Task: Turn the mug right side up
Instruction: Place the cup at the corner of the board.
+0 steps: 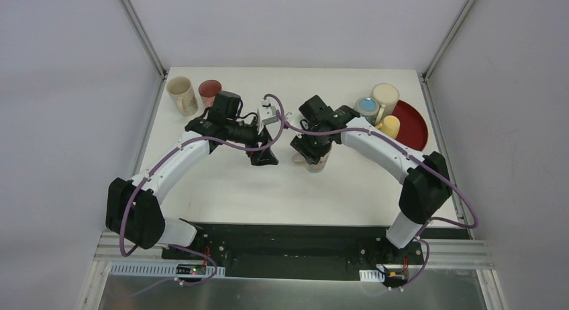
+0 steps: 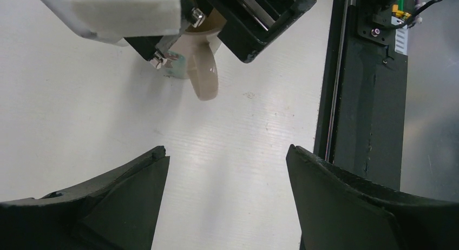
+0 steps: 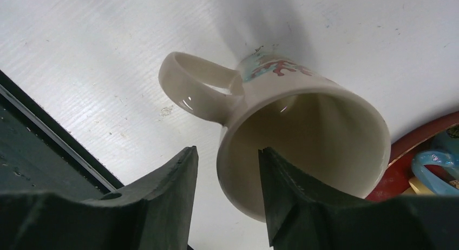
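Right gripper (image 1: 312,157) sits over the mug (image 1: 315,165) mid-table (image 1: 268,196); left gripper (image 1: 264,157) just beside. Left wrist: jaws wide apart, empty, handle (image 2: 203,77) ahead. Right wrist: fingers (image 3: 162,206) loosely astride the upright mug's rim, not clamped; red-and-teal print (image 3: 270,68) illegible.

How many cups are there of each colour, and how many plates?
Cream: 3 (middle mug, back-left mug, tall cup)
Pink cup: 1
Blue cup: 1
Yellow cup: 1
Red plate: 1
Total: 7
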Tool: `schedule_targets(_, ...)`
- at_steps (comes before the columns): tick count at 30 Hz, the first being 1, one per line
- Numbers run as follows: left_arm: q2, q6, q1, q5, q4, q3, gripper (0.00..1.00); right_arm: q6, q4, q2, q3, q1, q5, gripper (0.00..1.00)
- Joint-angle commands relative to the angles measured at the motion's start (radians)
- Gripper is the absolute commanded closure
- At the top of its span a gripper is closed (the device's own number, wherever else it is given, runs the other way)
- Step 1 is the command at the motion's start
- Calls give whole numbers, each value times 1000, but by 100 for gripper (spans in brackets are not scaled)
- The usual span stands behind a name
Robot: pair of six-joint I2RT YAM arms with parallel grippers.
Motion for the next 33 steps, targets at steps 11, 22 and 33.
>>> schedule_targets(11, 48, -24, -25, -169, -6, 82, 16, -46, -76, -220, 103, -13, -59, 10)
schedule_targets(22, 209, -105, -168, -318, -12, 212, 12, 53, -26, -408, 15, -345, -118, 2)
schedule_targets(33, 330, -156, -294, -483, -38, 314, 12, 141, 96, -647, -182, -543, -166, 1)
